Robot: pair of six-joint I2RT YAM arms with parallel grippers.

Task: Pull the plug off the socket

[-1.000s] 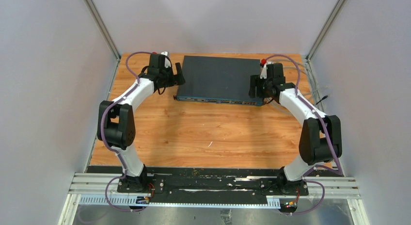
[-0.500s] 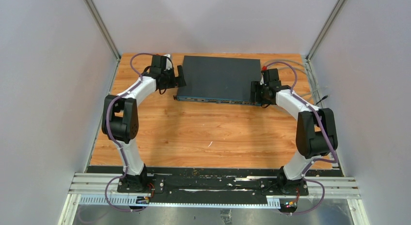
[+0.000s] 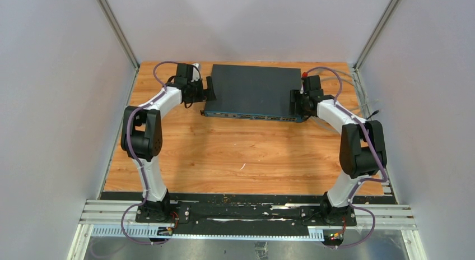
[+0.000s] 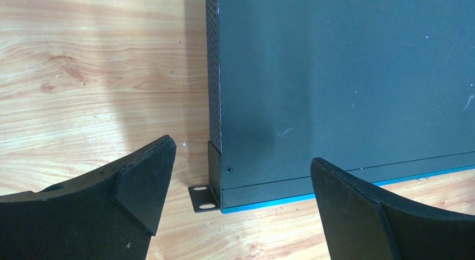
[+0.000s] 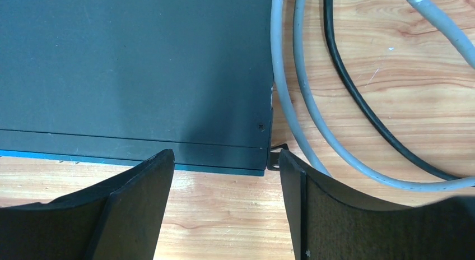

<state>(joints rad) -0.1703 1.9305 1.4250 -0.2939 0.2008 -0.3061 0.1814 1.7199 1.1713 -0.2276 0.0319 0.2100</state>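
A dark flat network switch [image 3: 252,89] lies at the back of the wooden table, its port row facing me. My left gripper [image 3: 208,89] is open at its left edge; in the left wrist view the gripper [image 4: 241,176] straddles the switch's [image 4: 347,80] front left corner and mounting bracket [image 4: 203,197]. My right gripper [image 3: 294,102] is open at its right edge; in the right wrist view the gripper [image 5: 224,165] straddles the front right corner of the switch [image 5: 134,64]. No plug shows clearly in any view.
Grey cables [image 5: 294,97] and a black cable [image 5: 364,103] lie on the table right of the switch, also seen in the top view [image 3: 350,80]. Grey walls close in left, right and behind. The table front [image 3: 241,159] is bare wood.
Both arms have moved lower, closing in on the switch's two side edges. The switch has not moved.
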